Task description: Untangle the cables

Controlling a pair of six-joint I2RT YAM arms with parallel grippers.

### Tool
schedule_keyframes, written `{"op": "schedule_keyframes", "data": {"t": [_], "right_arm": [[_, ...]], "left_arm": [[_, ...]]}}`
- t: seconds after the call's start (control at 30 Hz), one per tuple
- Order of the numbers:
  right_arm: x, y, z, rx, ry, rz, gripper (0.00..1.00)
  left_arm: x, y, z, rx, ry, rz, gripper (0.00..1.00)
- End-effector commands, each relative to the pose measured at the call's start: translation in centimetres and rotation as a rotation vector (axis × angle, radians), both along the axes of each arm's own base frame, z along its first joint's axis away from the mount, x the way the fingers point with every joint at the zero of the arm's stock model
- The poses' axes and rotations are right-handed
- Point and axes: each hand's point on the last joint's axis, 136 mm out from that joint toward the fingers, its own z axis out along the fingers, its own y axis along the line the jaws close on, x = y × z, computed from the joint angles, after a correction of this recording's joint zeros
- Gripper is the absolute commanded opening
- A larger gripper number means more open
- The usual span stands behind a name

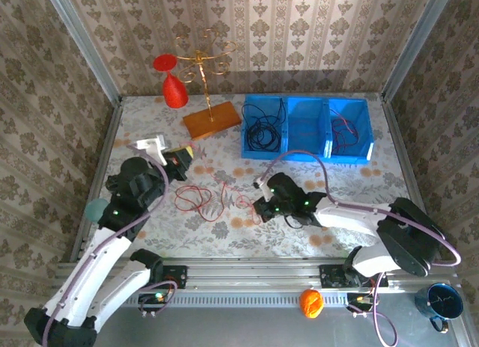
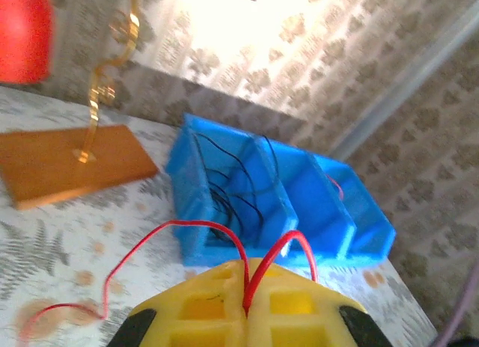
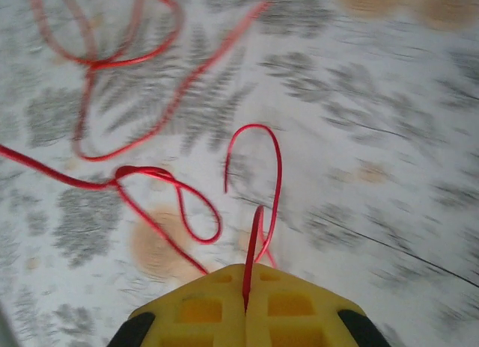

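Because, on the table (image 1: 329, 175), the left gripper (image 2: 245, 287) at eleven o'clock and the right gripper (image 3: 245, 283) at three o'clock of the red cable (image 1: 203, 201), looped near the centre, each clamp one strand, pulling apart may cinch its loops into a knot.

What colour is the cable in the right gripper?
The cable is red, clearest in right wrist view.

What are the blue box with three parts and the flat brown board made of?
The blue three-part box looks like moulded plastic: even colour, smooth, thin walls. The flat brown board looks like varnished wood: warm orange-brown with a soft sheen, though grain is unclear.
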Motion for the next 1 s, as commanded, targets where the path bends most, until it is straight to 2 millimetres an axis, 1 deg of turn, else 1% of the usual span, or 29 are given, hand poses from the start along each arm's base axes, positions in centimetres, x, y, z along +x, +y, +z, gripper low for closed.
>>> {"op": "schedule_keyframes", "data": {"t": [0.0,0.13,0.2,0.33,0.4,0.5,0.63,0.67,0.73,0.77,0.8,0.9,0.97], "right_arm": [[1.9,-4.9,0.5,-0.037,-0.013,-0.238,0.0],[3.5,-10.2,1.8,0.007,-0.016,-0.482,0.0],[3.9,-12.2,2.2,0.059,-0.012,-0.567,0.0],[4.1,-15.0,3.2,0.151,-0.01,-0.688,0.0],[4.0,-16.2,3.3,0.172,-0.006,-0.73,0.0],[3.7,-18.2,2.8,0.184,0.018,-0.801,0.0],[3.1,-20.6,1.8,0.209,0.053,-0.914,0.0],[3.0,-21.2,1.6,0.213,0.053,-0.943,0.03],[2.8,-21.4,1.7,0.229,0.053,-0.95,0.04],[2.8,-21.4,1.9,0.234,0.047,-0.946,0.06],[2.8,-21.2,2.0,0.236,0.048,-0.936,0.1],[2.8,-20.0,2.5,0.268,0.06,-0.868,0.16],[2.7,-18.6,2.5,0.301,0.085,-0.801,0.13]], "left_arm": [[0.4,3.0,1.0,0.042,0.015,0.107,0.0],[0.5,5.7,1.5,0.008,0.023,0.185,0.0],[0.4,6.5,1.7,-0.013,0.026,0.208,0.0],[0.2,7.7,2.0,-0.032,0.033,0.241,0.0],[0.0,8.4,2.6,-0.03,0.02,0.264,0.0],[-0.3,9.5,3.7,-0.025,0.001,0.3,0.0],[-0.4,10.0,4.7,-0.044,-0.013,0.309,0.0],[-0.4,10.1,4.8,-0.048,-0.013,0.309,0.0],[-0.4,9.9,5.0,-0.06,-0.016,0.301,0.0],[-0.3,9.8,5.0,-0.066,-0.012,0.293,0.0],[-0.2,9.5,5.0,-0.072,-0.012,0.278,0.0],[0.2,7.8,4.7,-0.11,-0.005,0.175,0.0],[0.6,6.3,4.2,-0.135,0.014,0.092,0.0]]}}
